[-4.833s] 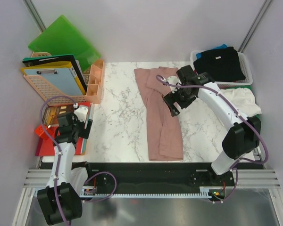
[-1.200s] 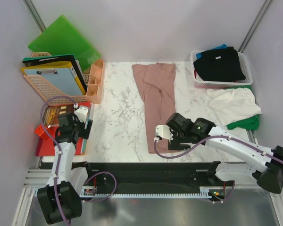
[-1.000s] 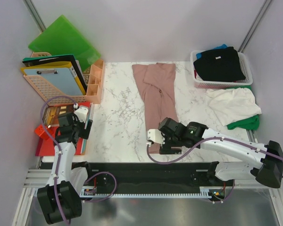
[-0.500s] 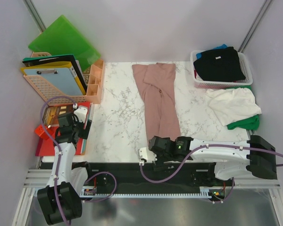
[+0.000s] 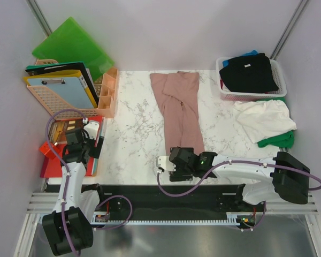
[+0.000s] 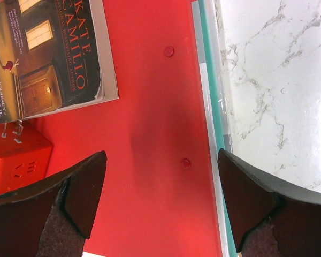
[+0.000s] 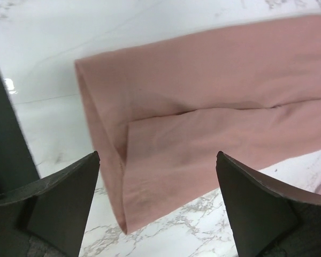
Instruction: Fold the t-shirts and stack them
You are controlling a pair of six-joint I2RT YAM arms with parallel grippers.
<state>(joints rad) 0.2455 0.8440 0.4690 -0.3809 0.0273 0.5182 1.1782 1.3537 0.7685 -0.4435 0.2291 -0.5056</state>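
Basket [image 5: 250, 97] at 2 o'clock of the table holds a black t-shirt [image 5: 250, 72] on top, with a blue t-shirt [image 5: 251, 53] showing only as a corner at its far rim. Peach organizer [image 5: 108, 91] at 10 o'clock holds a blue clipboard [image 5: 67, 91], upright with other flat boards. A green folder [image 5: 72, 45] leans behind it.

White t-shirt [image 5: 265, 119] lies loose at 3 o'clock, just outside the basket, on top of a green t-shirt [image 5: 275, 140]. Pink t-shirt [image 5: 180, 110] is folded into a long strip running 12 to 6 down the table middle.

My right claw [image 7: 156, 158] is spread wide over the strip's near hem at 6 o'clock. I can't tell if it touches. My left claw [image 6: 160, 160] is also spread, over a red folder [image 6: 150, 107] at 8 o'clock, beside a book [image 6: 48, 53].

Versus 4.8 s ago, my right claw was over the right side of the strip's middle and is now at the near end. The strip's far part lies flatter. Half a second ago the claw sat slightly nearer the table edge. Left arm is unchanged.

In the top view my right wrist covers the hem. The green shirt is mostly hidden and the book title is cut off.
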